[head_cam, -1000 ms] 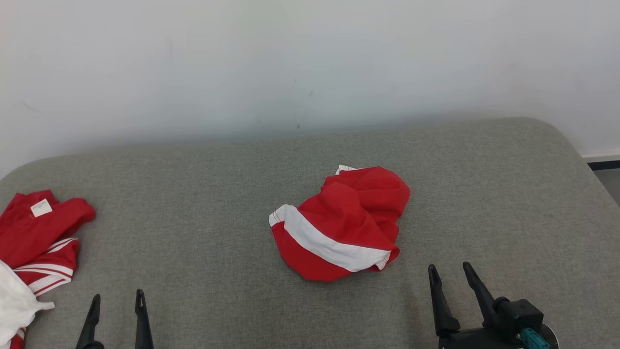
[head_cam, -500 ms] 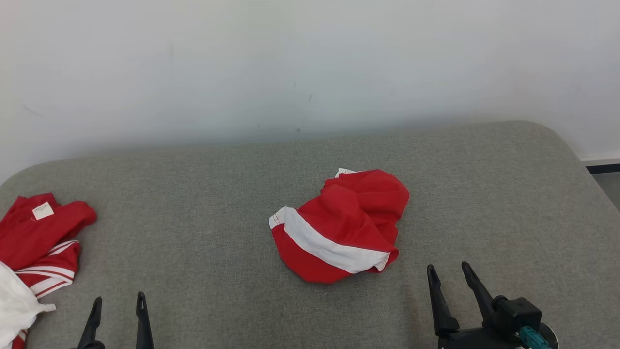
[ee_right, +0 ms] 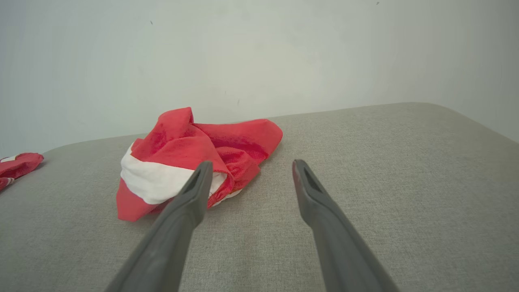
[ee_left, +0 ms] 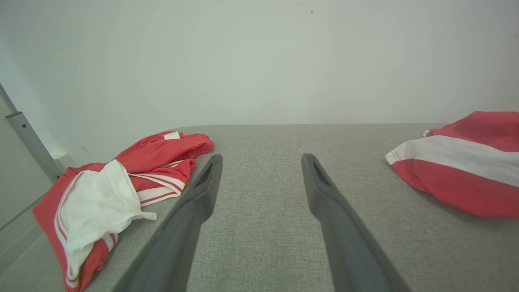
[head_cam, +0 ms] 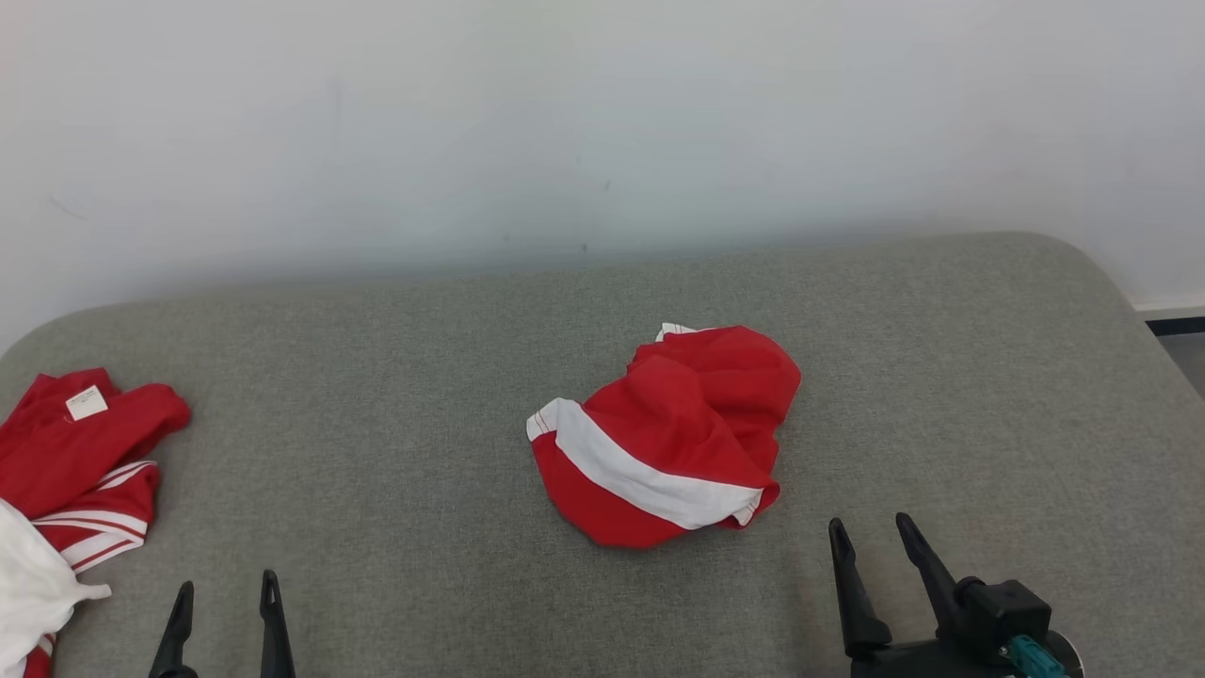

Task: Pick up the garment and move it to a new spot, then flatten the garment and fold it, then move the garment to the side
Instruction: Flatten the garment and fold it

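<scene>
Red-and-white garment (head_cam: 668,433) lies crumpled at centre, unfolded; seemingly every step remains. Jaws wide apart, empty: left gripper (head_cam: 227,582); right gripper (head_cam: 869,521).

A bare indoor room, more a test space than a lived-in home. A wide grey cloth-covered pad (head_cam: 377,395) with rounded corners stands against a blank, lightly scuffed white wall (head_cam: 565,122), with a crumpled garment (head_cam: 668,438) on its middle. Beyond the pad's right corner run a dark skirting strip (head_cam: 1172,322) and grey floor (head_cam: 1188,363). Beyond its left corner stands a grey metal post (ee_left: 28,140).
</scene>
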